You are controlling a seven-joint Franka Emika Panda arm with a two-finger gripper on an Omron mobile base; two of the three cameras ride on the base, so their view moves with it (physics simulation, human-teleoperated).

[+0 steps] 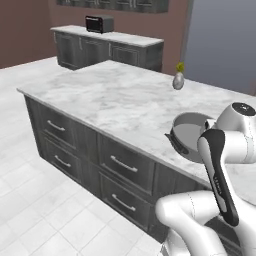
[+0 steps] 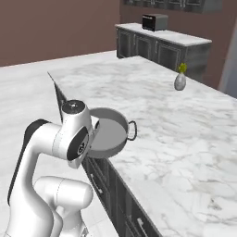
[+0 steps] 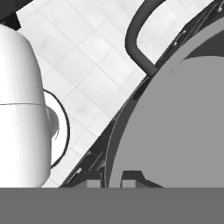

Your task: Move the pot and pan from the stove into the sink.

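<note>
The grey metal pot (image 1: 189,134) hangs tilted above the front edge of the marble counter, its open side facing up and away from the arm. From the right base it (image 2: 109,133) shows one loop handle pointing right. In the hand view the pot (image 3: 183,122) looms large, with a dark loop handle at the top. My gripper (image 3: 111,180) is shut on the pot's rim, one fingertip on each side of the wall. In both base views my arm's white links cover the hand. The pan, the stove and the sink are out of view.
A long white marble island counter (image 1: 115,95) with dark drawer fronts (image 1: 125,167) runs across the scene. A small grey vase (image 1: 178,80) with a yellow flower stands at its far side. A toaster oven (image 1: 99,23) sits on the back counter. Open tiled floor lies to the left.
</note>
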